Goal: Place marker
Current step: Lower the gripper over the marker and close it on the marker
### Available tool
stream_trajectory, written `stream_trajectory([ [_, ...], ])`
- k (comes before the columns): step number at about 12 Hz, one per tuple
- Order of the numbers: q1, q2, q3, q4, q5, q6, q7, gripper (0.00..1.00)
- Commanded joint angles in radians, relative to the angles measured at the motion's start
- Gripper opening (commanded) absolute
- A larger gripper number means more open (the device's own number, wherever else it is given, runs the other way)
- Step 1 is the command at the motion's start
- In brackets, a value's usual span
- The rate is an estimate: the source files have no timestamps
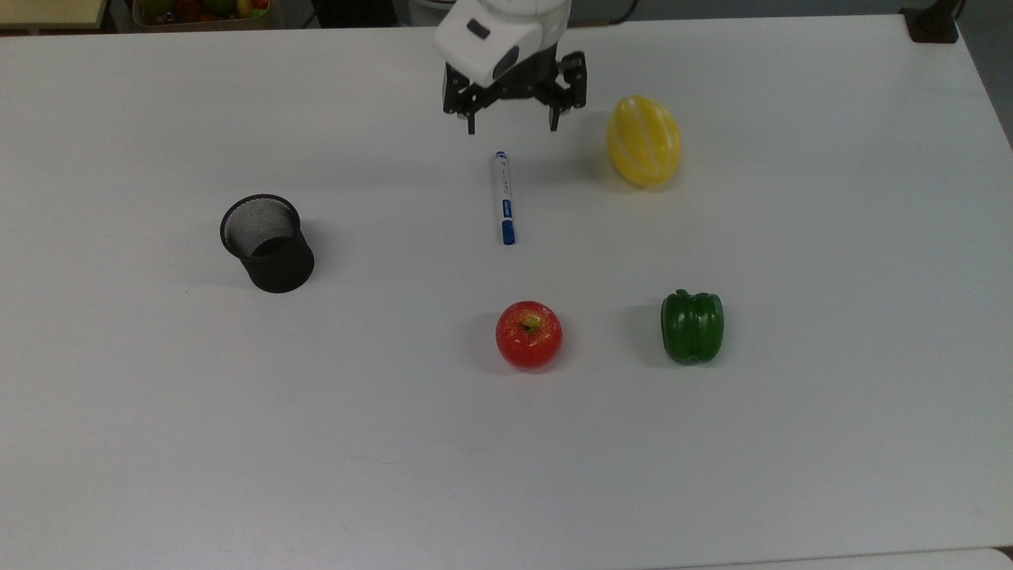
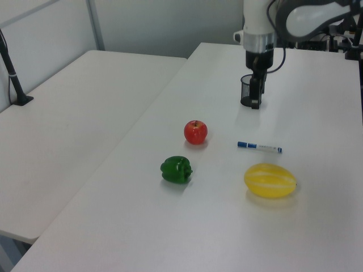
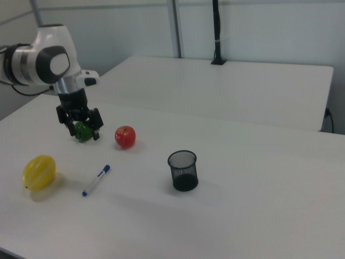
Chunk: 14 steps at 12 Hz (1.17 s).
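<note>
Five objects lie spread across a white table [image 1: 158, 443], with the marker [image 1: 503, 197] at the middle of the group. The slim white pen rests flat on the tabletop, its blue cap pointing toward the red apple [image 1: 529, 334] and its small blue tip pointing toward the arm's side of the table. Nothing touches it.

Just beyond the marker's tip end, the gripper [image 1: 512, 121] of the white Franka arm hangs above the table with its two black fingers [image 1: 471, 120] spread wide apart and pointing down, holding nothing. In the top view the gap between the fingers is much wider than the marker's barrel and sits almost in line with the pen's long axis. The right view shows the gripper [image 3: 81, 130] raised clear of the tabletop, apart from the marker [image 3: 96, 180].

A yellow melon [image 1: 643, 140] lies near the marker on the top view's right, level with the pen's tip end. A black mesh pen cup [image 1: 266, 242] stands upright and well apart from the marker on the top view's left. The apple sits near the marker's capped end, and a green bell pepper [image 1: 692, 326] lies farther off, beside the apple on the top view's right.

In the left view the gripper [image 2: 256, 102] hangs in front of the cup [image 2: 246, 93], while the marker [image 2: 259, 147] lies between the apple [image 2: 195, 131] and the melon [image 2: 270, 180].
</note>
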Motion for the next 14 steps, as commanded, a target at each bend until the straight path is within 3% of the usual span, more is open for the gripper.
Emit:
stream_trajectory([
  [1, -0.004, 0.069, -0.008, -0.042, -0.027, 0.117, 0.058, 1.0],
  [9, -0.002, 0.223, -0.011, -0.049, -0.13, 0.211, 0.119, 1.0],
  [14, 0.001, 0.254, -0.011, -0.049, -0.165, 0.242, 0.136, 0.85],
])
